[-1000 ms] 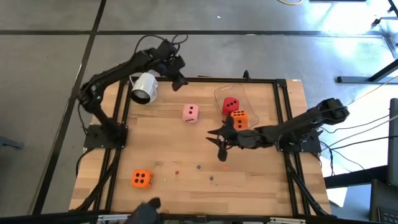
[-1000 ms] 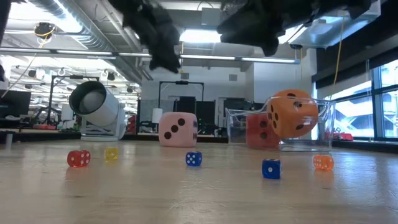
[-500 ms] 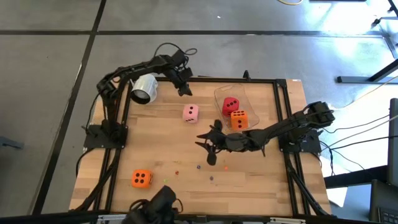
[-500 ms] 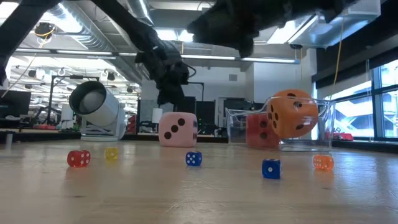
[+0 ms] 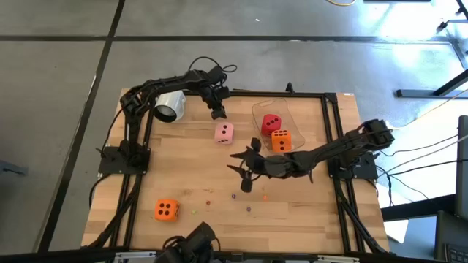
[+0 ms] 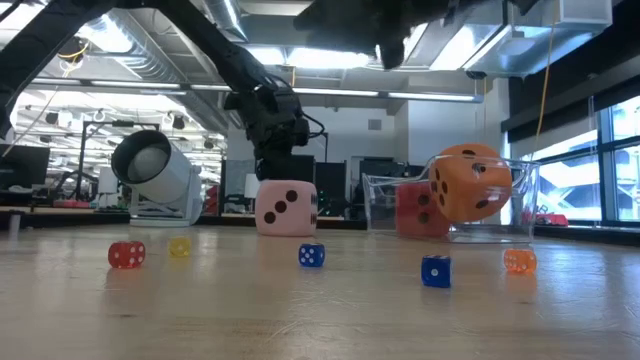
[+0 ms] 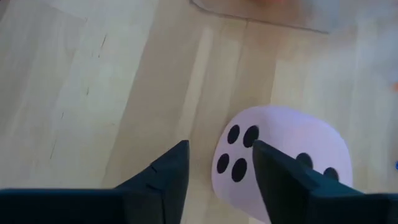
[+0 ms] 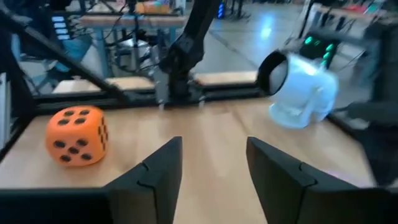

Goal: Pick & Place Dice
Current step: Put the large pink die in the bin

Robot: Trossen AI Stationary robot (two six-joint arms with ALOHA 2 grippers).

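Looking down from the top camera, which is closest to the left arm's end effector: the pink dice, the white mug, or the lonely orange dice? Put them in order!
From the left end effector:
1. Pink dice, just below it in the picture, nearest.
2. White mug, off to its left by the table's far edge.
3. Lone orange dice, at the near-left corner, farthest.

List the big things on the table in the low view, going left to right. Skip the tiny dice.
White mug lying on its side → pink die, with the left gripper above it → red die in the clear container → orange die in that container.
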